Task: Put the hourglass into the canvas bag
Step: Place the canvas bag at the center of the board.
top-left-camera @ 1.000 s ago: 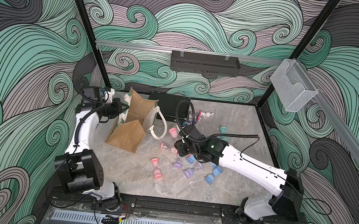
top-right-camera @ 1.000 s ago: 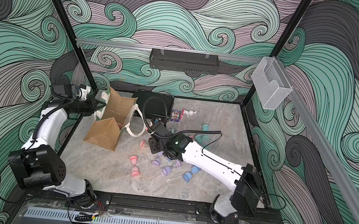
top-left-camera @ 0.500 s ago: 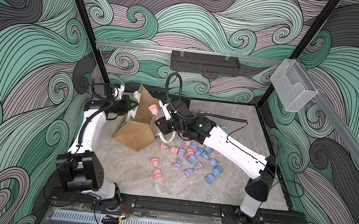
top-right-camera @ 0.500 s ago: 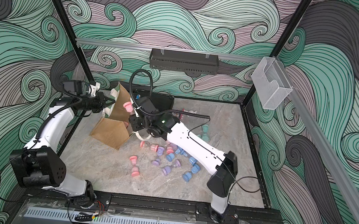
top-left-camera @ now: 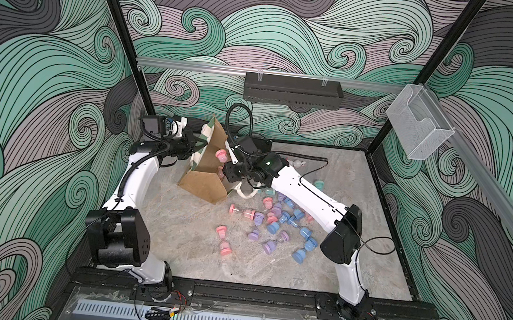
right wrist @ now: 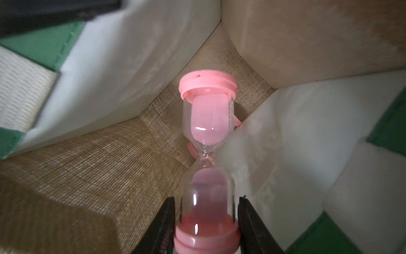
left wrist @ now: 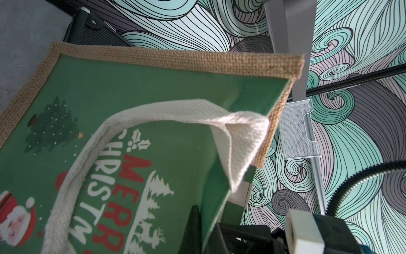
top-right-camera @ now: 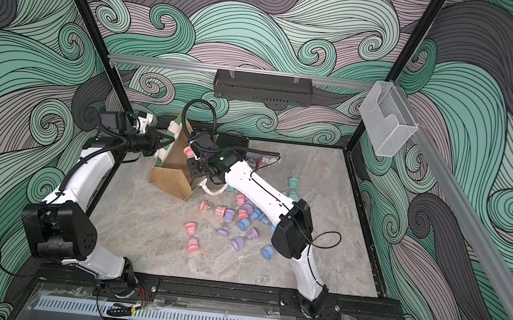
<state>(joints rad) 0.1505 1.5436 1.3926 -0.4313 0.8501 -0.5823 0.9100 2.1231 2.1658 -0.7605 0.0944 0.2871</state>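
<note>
The canvas bag (top-left-camera: 202, 179) (top-right-camera: 172, 178), tan burlap with green printed panels, stands tilted at the table's back left with its mouth open. My left gripper (top-left-camera: 197, 143) (top-right-camera: 161, 141) (left wrist: 206, 228) is shut on the rim of a green panel (left wrist: 153, 88), beside a cream handle (left wrist: 158, 110). My right gripper (top-left-camera: 224, 164) (top-right-camera: 192, 163) (right wrist: 206, 202) is shut on one end of a pink hourglass (top-left-camera: 220, 154) (top-right-camera: 188, 151) (right wrist: 207, 123). In the right wrist view the hourglass points down into the bag's burlap interior (right wrist: 105, 158). A scrap of pink shows behind it near the bottom.
Several loose pink, blue, purple and teal hourglasses (top-left-camera: 274, 221) (top-right-camera: 243, 214) lie scattered under my right arm. A flat black case (top-left-camera: 261, 143) lies behind the bag. The bag's other cream handle (top-left-camera: 246, 194) hangs to the table on its right.
My right arm has lifted from the pile of hourglasses and swung left to the bag's mouth with the pink hourglass. My left arm has pulled the bag's rim, and the bag has tilted.
</note>
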